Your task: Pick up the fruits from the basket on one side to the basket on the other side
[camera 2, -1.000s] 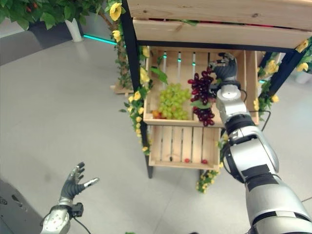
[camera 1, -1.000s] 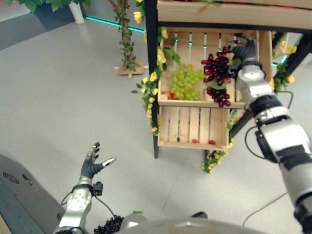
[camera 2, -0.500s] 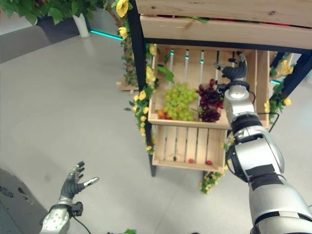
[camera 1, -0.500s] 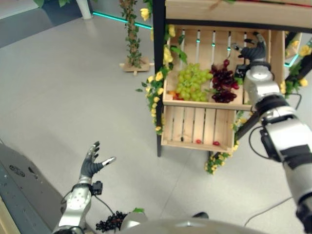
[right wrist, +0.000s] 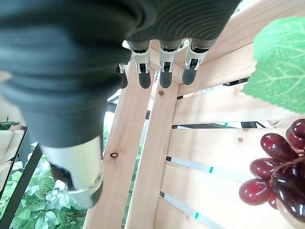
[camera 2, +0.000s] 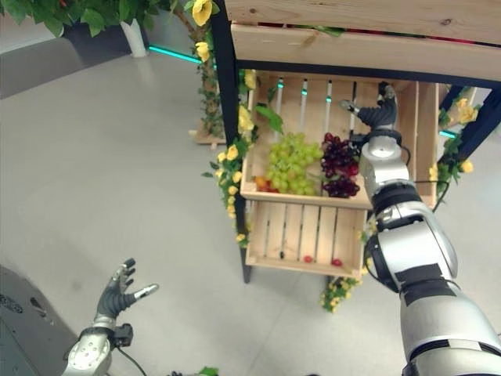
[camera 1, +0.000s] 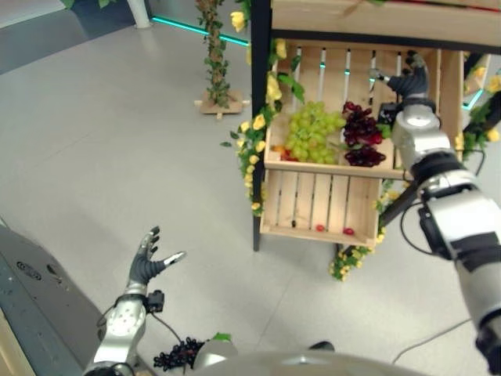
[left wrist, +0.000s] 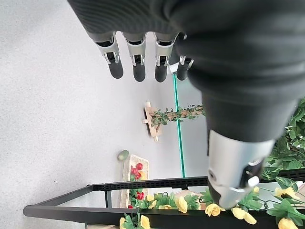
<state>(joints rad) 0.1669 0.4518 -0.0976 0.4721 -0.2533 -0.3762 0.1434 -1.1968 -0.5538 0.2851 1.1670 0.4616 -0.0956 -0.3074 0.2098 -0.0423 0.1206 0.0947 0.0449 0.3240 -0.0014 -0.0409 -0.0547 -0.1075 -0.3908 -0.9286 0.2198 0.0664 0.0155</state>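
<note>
A bunch of red grapes (camera 1: 362, 135) lies in the upper wooden crate (camera 1: 329, 168) of the stand, right beside a bunch of green grapes (camera 1: 313, 131). My right hand (camera 1: 409, 82) is open inside that crate, just above and to the right of the red grapes (right wrist: 276, 171), apart from them, its straight fingers (right wrist: 164, 67) pointing at the crate's back slats. My left hand (camera 1: 146, 262) is open low on the left over the grey floor, holding nothing. Another dark grape bunch (camera 1: 178, 356) shows at the bottom edge near my body.
A lower crate (camera 1: 317, 205) under the upper one holds small red fruits (camera 1: 348, 231). The stand's black post (camera 1: 258, 117) carries yellow flowers and leaves. A vine on a wooden foot (camera 1: 213, 47) stands behind on the left. Open grey floor lies to the left.
The right hand, shut on the hanging red grapes a second ago, has let them down into the crate beside the green ones and opened. The camera has shifted slightly.
</note>
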